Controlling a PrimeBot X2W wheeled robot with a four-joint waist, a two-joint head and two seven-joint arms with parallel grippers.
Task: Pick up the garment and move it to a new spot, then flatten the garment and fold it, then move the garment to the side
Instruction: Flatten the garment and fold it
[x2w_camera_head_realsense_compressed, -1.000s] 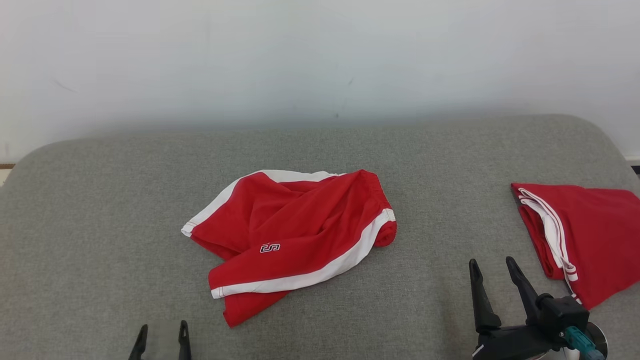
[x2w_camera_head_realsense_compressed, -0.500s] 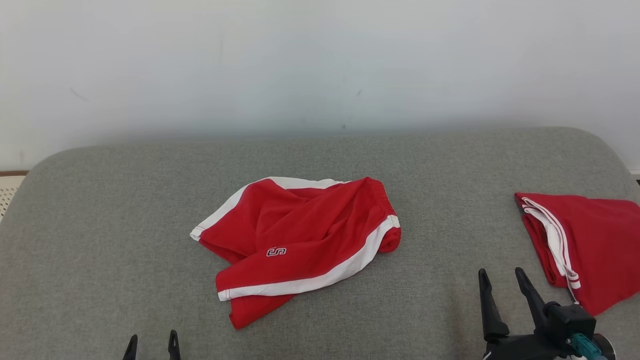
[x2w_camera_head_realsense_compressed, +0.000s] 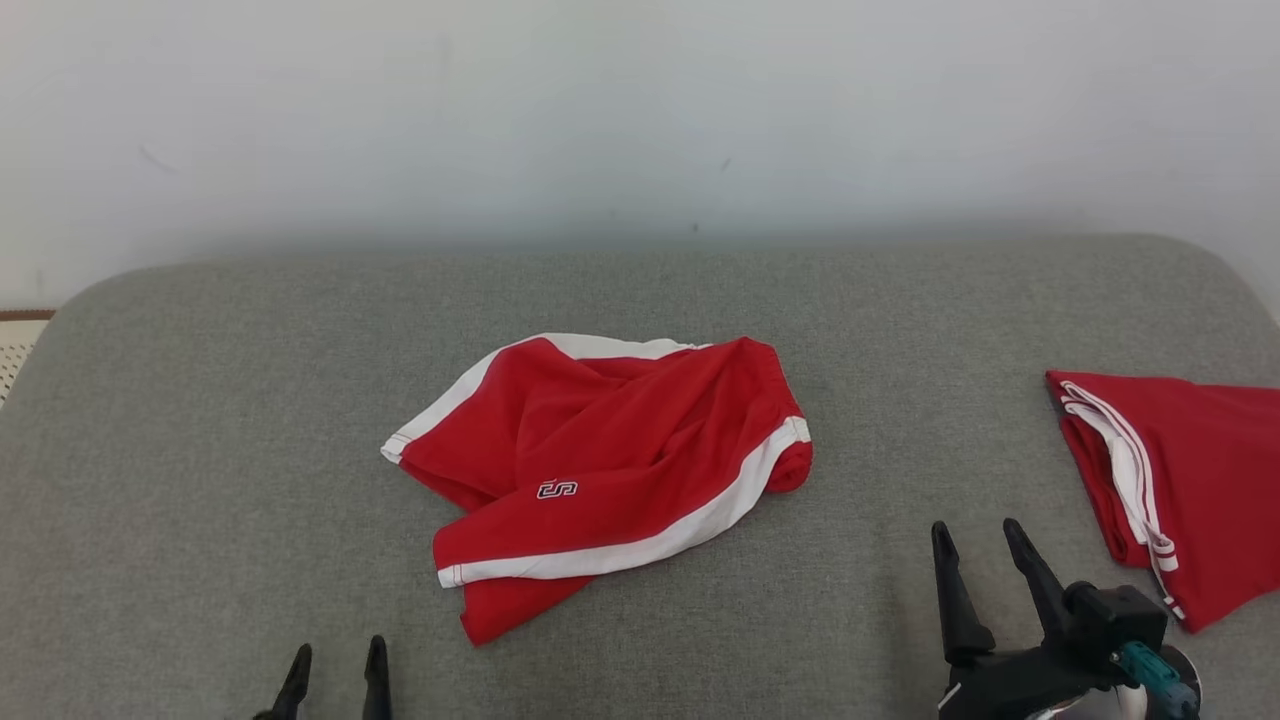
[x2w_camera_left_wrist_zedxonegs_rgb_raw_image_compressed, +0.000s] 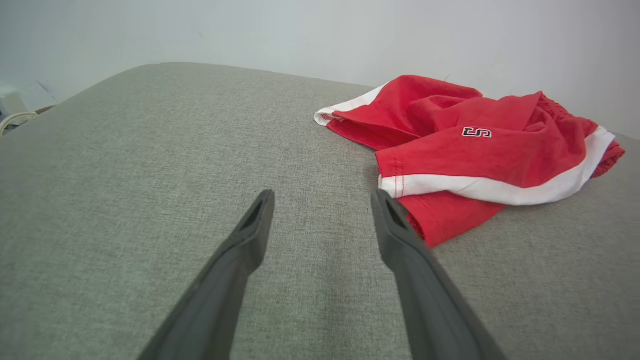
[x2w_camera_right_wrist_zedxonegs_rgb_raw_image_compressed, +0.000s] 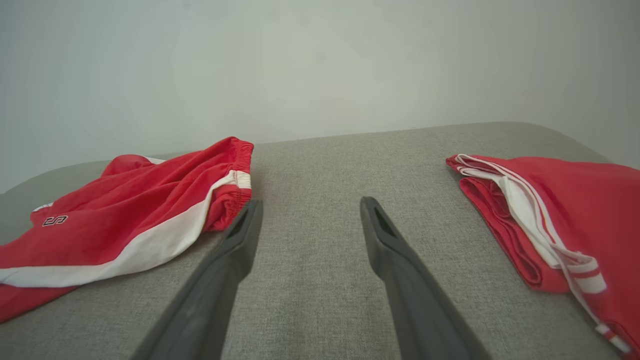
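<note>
Left gripper (x2w_camera_head_realsense_compressed: 338, 650) and right gripper (x2w_camera_head_realsense_compressed: 977, 535), each with two tapered matte-dark fingers, are shown fully spread and empty by the near edge of the grey woven cushion (x2w_camera_head_realsense_compressed: 200, 450). The garment (x2w_camera_head_realsense_compressed: 600, 470), soft red shorts banded in white, is seen crumpled at the cushion's centre; a folded red garment (x2w_camera_head_realsense_compressed: 1190, 480) is laid at its right edge.

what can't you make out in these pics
- Folded red garment: head view, its far part is cut off by the right edge.
- Crumpled red garment: underside and inner layers hidden by its own folds, every view; the right wrist view cuts it at the left edge.
- Logo on it: too small to read, head view.
- Left hand: head view, all but the fingertips cut off by the bottom edge.
</note>
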